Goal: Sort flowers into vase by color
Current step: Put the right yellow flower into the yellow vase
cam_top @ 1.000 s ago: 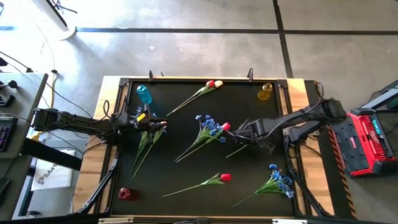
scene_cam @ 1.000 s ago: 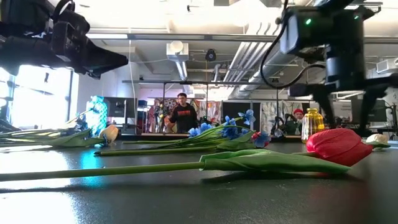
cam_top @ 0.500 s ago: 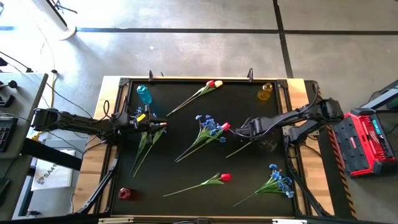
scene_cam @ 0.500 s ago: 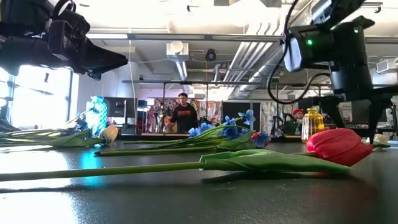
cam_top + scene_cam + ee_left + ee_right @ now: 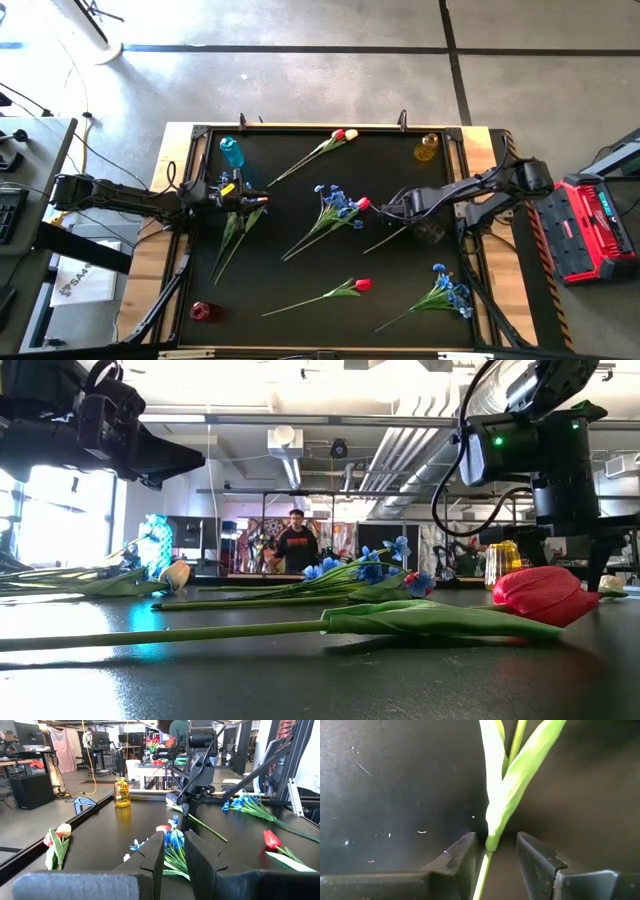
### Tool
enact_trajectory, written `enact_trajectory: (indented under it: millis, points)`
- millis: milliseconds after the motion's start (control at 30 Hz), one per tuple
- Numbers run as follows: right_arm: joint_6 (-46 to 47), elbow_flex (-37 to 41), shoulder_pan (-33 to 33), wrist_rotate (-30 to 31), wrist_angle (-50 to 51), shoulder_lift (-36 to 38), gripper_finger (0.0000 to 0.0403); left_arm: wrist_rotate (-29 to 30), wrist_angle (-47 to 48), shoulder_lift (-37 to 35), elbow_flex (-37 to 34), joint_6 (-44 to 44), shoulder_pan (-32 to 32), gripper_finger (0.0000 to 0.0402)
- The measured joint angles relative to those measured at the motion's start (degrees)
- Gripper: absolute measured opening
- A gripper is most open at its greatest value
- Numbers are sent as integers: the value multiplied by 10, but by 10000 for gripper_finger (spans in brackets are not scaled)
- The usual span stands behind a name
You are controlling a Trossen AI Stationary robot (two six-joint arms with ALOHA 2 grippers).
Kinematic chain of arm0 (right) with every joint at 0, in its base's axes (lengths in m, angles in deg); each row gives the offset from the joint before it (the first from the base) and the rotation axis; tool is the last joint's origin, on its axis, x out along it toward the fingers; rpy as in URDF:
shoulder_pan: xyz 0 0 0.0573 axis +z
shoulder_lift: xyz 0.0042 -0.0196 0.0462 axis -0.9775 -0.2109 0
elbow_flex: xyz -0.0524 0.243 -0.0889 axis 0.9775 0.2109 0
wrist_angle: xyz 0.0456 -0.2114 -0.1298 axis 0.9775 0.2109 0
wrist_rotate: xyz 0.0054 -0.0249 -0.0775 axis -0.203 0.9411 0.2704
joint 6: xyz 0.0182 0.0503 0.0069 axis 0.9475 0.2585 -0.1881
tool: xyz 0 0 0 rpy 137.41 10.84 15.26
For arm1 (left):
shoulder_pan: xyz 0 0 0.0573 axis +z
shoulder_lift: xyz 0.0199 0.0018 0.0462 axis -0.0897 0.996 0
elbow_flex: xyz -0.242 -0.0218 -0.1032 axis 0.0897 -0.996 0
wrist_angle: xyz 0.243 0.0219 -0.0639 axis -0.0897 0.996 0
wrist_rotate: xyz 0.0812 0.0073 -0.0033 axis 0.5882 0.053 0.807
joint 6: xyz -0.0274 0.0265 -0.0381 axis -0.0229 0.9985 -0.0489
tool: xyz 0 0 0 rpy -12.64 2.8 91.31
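Observation:
My right gripper (image 5: 492,857) points down at the table's middle right (image 5: 388,212), open. Its fingers stand on either side of a green flower stem (image 5: 485,865), just where the leaves (image 5: 512,775) branch off; I see no touch. That stem (image 5: 385,240) runs out toward the near edge, and its head is hidden under the arm. My left gripper (image 5: 174,855) hovers level at the left (image 5: 248,198), a narrow gap between its fingers and nothing in it. Below it, cream tulips (image 5: 178,572) lie on the table with their stems (image 5: 228,240).
A blue vase (image 5: 232,152) stands far left, a yellow vase (image 5: 427,148) far right, a red vase (image 5: 201,311) near left. Lying flat: tulips at the far edge (image 5: 340,135), a blue spray (image 5: 335,205) with a red tulip mid-table, a red tulip (image 5: 360,285), a blue spray (image 5: 450,292).
My right gripper has come down toward the stem and shifted slightly toward the far edge, still pointing down. The flowers have not moved.

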Motion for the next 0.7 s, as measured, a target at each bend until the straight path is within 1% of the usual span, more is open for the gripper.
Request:
enact_trajectory:
  millis: [100,400,467,567,700]
  points:
    - [-13,0,-1,2,-2,0,110,0,0,0,0,0,0,62]
    - [-53,-7,-2,13,-7,-2,12,1,-3,0,0,-3,0,62]
    - [-62,-9,-2,15,-5,-2,5,2,-3,0,0,-4,0,62]
    - [-75,-9,-2,15,-6,-2,8,2,-3,0,0,-5,0,62]
    - [-96,-17,13,20,-5,-2,2,2,-3,0,0,-5,0,62]
